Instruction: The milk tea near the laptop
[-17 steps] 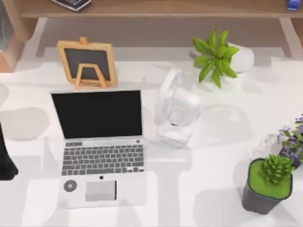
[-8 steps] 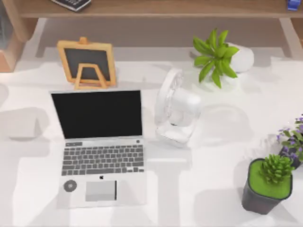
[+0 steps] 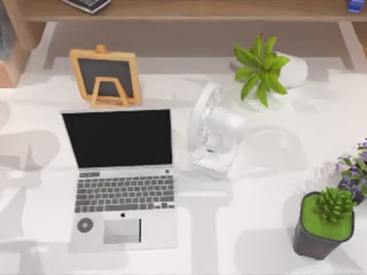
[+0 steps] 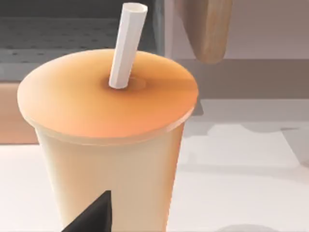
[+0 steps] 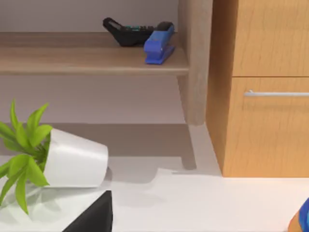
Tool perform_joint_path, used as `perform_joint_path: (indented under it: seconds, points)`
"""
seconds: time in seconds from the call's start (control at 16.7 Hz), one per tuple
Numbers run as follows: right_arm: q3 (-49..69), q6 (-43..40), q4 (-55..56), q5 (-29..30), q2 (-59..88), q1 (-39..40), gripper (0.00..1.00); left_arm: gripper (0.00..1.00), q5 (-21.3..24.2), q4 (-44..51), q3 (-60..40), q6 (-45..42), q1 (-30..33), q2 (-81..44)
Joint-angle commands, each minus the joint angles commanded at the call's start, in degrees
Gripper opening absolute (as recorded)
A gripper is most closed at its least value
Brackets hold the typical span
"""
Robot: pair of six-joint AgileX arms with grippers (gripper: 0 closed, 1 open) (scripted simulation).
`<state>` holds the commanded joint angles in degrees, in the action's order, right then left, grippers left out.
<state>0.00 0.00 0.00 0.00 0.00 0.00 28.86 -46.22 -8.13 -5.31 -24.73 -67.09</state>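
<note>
A white bench (image 3: 258, 229) seen from above carries an open laptop (image 3: 120, 177) at left, a white fan (image 3: 212, 134) just right of its screen, a small chalkboard (image 3: 106, 77) behind it, and potted plants on the right. In the left wrist view, the milk tea (image 4: 108, 145) stands very close, straw (image 4: 126, 43) upright through its lid. Whether either arm's tool is released or clenched cannot be told.
</note>
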Motion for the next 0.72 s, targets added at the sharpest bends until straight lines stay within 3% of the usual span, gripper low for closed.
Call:
perform_joint_path:
  seconds: [0.3,0.72]
  points:
    - [0.0,0.0,0.0,0.0,0.0,0.0,1.0,1.0,6.4,-11.2,-1.4,-2.0,-7.2,-15.6]
    - [0.0,0.0,0.0,0.0,0.0,0.0,1.0,1.0,6.9,-13.5,-2.3,-3.2,-9.4,-17.9]
